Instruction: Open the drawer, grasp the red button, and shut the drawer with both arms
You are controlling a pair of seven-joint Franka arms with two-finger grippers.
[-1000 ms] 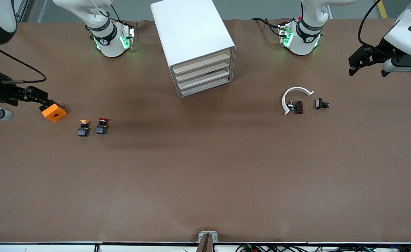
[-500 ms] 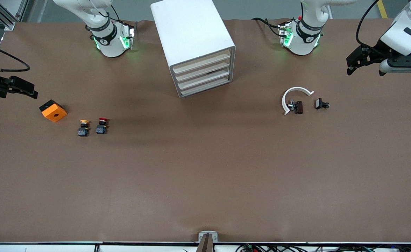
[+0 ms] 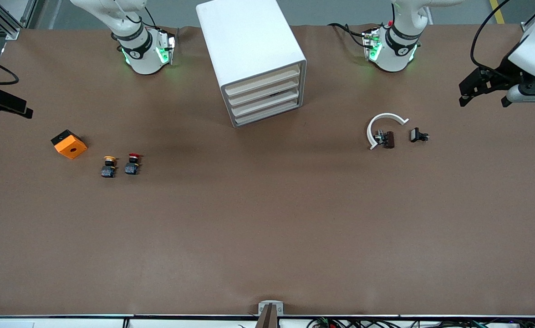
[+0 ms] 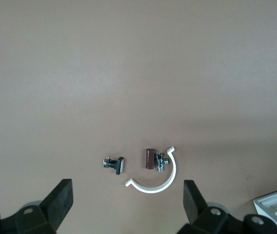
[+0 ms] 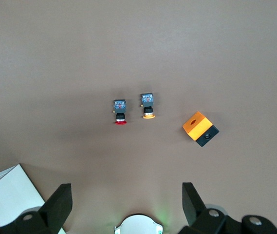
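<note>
The white four-drawer cabinet [image 3: 249, 41] stands between the arm bases. Its second drawer from the top [image 3: 260, 90] is shut, like the other three. The red-capped button [image 3: 133, 164] stands on the table toward the right arm's end, beside the yellow-capped one [image 3: 109, 166]; it also shows in the right wrist view [image 5: 120, 112]. My right gripper [image 3: 23, 110] is open and empty at the table's edge, above the orange box; its own view shows the gripper [image 5: 126, 204] high over the table. My left gripper [image 3: 483, 101] is open and empty, up over the left arm's end [image 4: 127, 204].
An orange square box [image 3: 69, 144] lies beside the buttons, also seen from the right wrist [image 5: 200, 128]. A white curved piece [image 3: 383, 119], a brown part [image 3: 389, 139] and a small black part [image 3: 418, 135] lie toward the left arm's end.
My right gripper has drawn back from the orange box to the table's edge; the box stays put. My left gripper has barely moved.
</note>
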